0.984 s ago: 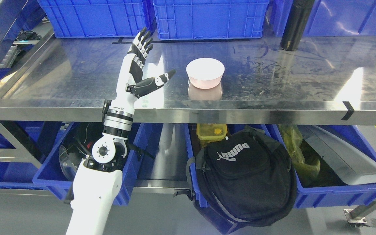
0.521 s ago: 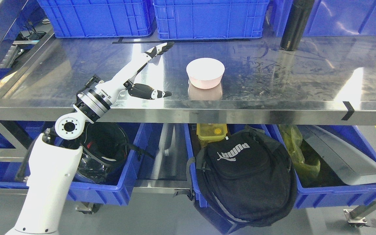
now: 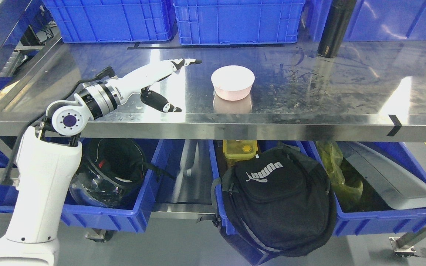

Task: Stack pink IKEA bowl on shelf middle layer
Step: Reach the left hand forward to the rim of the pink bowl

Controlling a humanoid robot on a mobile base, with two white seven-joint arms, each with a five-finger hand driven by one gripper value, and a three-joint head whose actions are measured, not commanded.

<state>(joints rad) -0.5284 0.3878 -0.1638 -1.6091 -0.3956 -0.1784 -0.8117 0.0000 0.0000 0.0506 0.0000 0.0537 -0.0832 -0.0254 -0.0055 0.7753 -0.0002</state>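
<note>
A pink bowl [image 3: 232, 82] with a white inside stands upright on the steel shelf [image 3: 309, 92], near its front edge at the middle. My left hand [image 3: 183, 83] lies over the shelf to the left of the bowl, a short gap away from it. Its fingers [image 3: 187, 61] stretch straight toward the right and the thumb [image 3: 161, 103] points down toward the front edge, so the hand is open and holds nothing. The left arm comes up from the lower left. No right arm shows.
Blue crates [image 3: 235, 20] line the back of the shelf, with a black bottle [image 3: 333, 29] at the back right. Below are blue bins holding a helmet [image 3: 111, 171], a yellow box [image 3: 239, 149] and a grey part [image 3: 386, 177]. A black backpack [image 3: 276, 195] hangs in front.
The left arm has swung down to the left. The hand turned from pointing up to lying level, fingers now aimed at the bowl. The bowl has not moved.
</note>
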